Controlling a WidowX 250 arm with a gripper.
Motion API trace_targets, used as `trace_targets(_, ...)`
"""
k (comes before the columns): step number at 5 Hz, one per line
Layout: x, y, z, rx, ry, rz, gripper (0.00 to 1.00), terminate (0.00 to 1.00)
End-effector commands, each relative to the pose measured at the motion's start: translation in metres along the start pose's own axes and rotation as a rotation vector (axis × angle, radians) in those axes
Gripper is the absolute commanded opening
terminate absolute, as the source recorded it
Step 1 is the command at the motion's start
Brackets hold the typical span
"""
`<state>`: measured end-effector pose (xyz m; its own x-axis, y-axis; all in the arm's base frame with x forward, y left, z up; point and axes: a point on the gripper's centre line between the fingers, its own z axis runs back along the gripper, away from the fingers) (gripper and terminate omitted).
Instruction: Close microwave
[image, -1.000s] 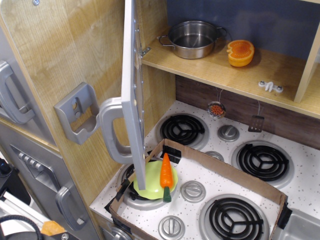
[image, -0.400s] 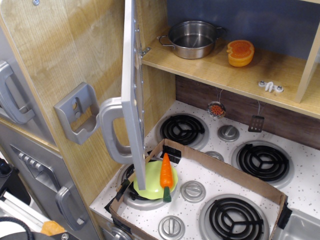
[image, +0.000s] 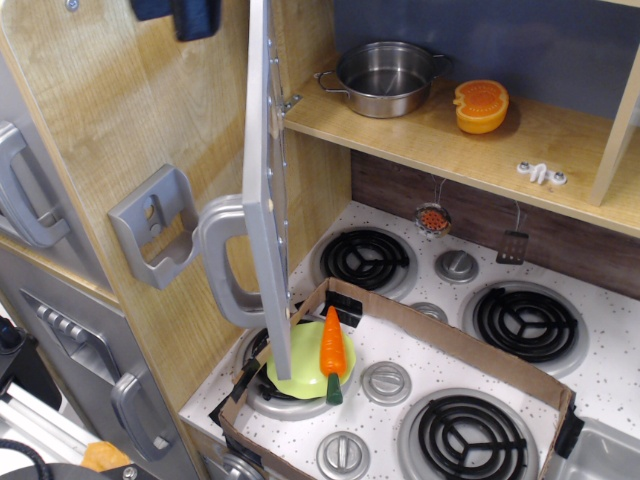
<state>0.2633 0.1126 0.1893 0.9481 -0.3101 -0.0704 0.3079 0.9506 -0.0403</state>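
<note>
Even light is falling on a toy kitchen whose light-wood side panel (image: 130, 110) is rising at left, a dark blue back wall (image: 520, 50) is standing behind the wooden shelf (image: 440, 140), and a speckled white worktop (image: 610, 340) is stretching below.

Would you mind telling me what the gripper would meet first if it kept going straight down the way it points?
Probably the top of the grey wall holder, though depth is unclear. The gripper hangs at the top edge, left of the microwave door.
</note>
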Motion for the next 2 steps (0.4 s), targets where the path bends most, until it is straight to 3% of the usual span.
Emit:
trace_targets(1, -0.004, -0.002, -0.003, 0.059, -0.063, -0.01, 1.0, 0.0)
trace_targets(2, 0.008, -0.006, -0.014, 0.06, -0.094, -0.013, 1.0, 0.0)
